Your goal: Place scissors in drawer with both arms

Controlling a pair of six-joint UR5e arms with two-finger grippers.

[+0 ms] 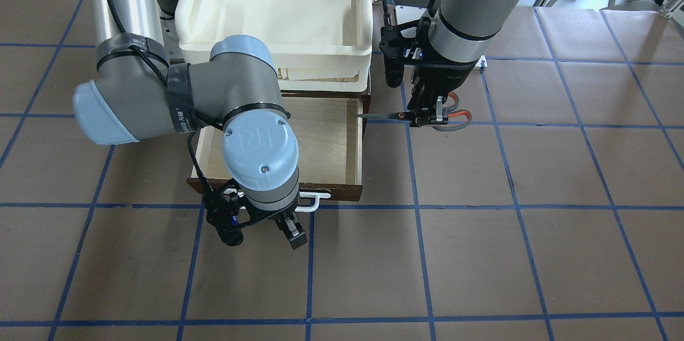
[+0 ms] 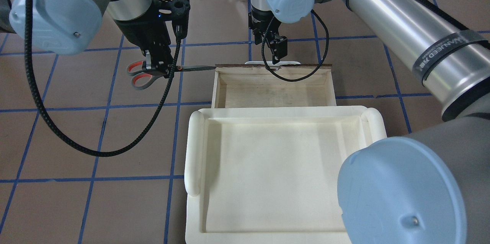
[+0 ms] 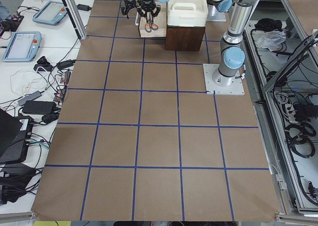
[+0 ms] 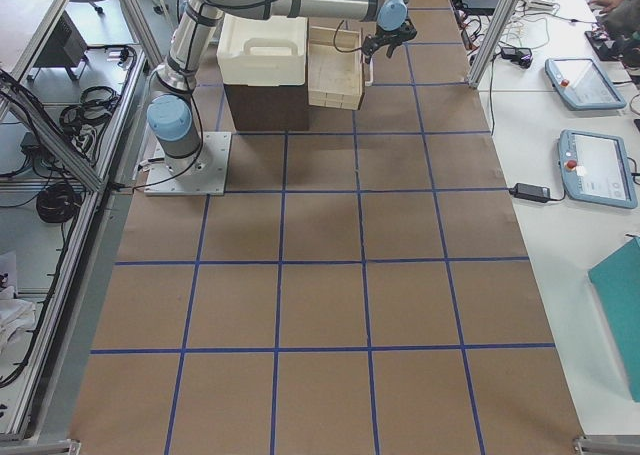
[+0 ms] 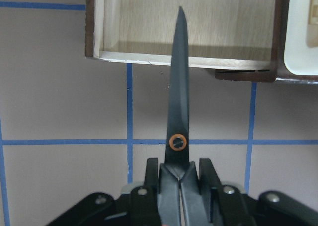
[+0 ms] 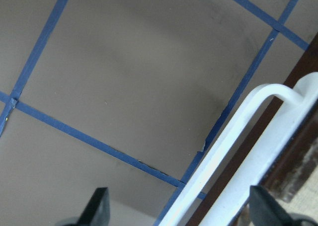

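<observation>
Left claw [image 5: 180,184] is clamped on the scissors [image 5: 179,87] just behind the pivot. The blades stick straight out ahead of it, tip just crossing the side wall of the drawer [image 1: 326,138], which sits pulled open. Right claw [image 6: 179,208] hangs with fingers apart around the white handle [image 6: 238,136], gripping nothing. Looks like the carry-over step to me. Next, the left claw needs to go further forward over the plywood floor, drop lower, then let go.

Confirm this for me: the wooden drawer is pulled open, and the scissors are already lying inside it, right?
Not quite. The drawer is open, but the scissors are not inside: the left claw holds them beside it, as the overhead view shows.
</observation>
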